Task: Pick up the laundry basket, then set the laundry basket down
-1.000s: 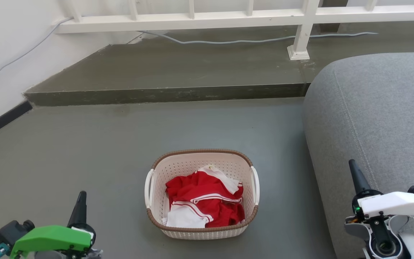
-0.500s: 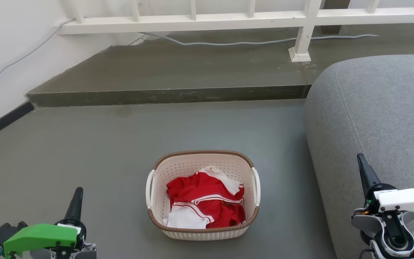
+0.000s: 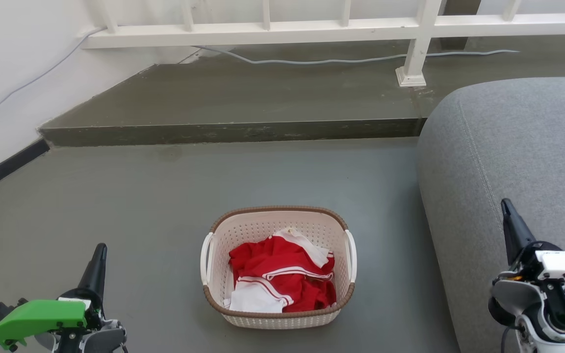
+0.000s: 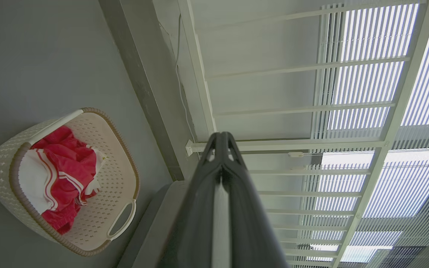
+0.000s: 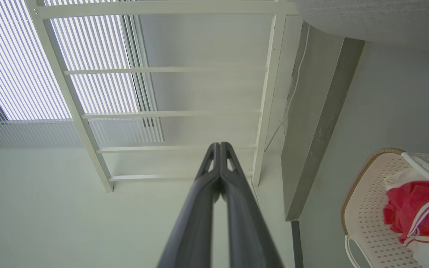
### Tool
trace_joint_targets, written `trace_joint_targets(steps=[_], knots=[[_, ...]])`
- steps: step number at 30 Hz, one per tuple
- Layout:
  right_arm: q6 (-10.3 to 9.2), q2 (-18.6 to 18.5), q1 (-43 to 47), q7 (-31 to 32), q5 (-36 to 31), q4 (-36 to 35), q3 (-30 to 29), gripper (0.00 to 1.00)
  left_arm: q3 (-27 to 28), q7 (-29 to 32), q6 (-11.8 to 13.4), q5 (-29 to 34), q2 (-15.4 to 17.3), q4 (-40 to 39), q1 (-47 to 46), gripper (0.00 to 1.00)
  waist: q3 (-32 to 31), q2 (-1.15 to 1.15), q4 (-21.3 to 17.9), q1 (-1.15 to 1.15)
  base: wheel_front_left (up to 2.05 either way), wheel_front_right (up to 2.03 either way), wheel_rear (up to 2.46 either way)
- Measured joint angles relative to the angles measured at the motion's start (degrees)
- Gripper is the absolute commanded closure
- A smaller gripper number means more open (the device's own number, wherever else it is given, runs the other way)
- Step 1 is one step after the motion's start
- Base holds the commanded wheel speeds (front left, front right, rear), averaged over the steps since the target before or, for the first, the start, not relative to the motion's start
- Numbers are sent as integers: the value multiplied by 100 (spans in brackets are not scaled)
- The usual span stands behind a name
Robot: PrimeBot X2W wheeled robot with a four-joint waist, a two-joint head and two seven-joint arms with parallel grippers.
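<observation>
Plainly, both pairs of long, dark, tapered fingers were pressed together on nothing: left gripper (image 3: 99, 251) low left, right gripper (image 3: 506, 206) low right, the latter seen against the grey fabric sofa (image 3: 518, 137). Between them, well apart from each, the basket (image 3: 276, 321) sat on the smooth grey floor (image 3: 140, 206). It was rounded-rectangular, of perforated cream plastic with a brown woven-look rim, and held crumpled red-and-white cloth (image 3: 282, 277).

The perforated plastic laundry basket (image 3: 272, 314) holds red cloth (image 3: 282, 274) on matt floor (image 3: 140, 196).
</observation>
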Motion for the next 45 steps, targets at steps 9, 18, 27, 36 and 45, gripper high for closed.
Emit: trace_joint_targets(steps=[9,18,27,36,45], knots=[[51,-32,-63,53,339,56,-90,100,42,46,-71,-333,3,43,-74,100,-9,0,7,0,0,0,0],[67,-32,-79,55,339,94,-94,100,48,53,-75,-333,3,80,-76,100,-10,0,7,0,0,0,0],[98,-31,-99,80,339,124,-100,100,54,53,-75,-333,3,109,-80,100,-11,0,7,0,0,0,0],[98,-31,-145,96,339,155,-108,100,59,54,-76,-333,3,123,-82,100,-12,0,6,0,0,0,0],[99,-30,-150,96,338,166,-112,100,66,92,-76,-333,2,130,-83,100,-13,0,6,0,0,0,0]])
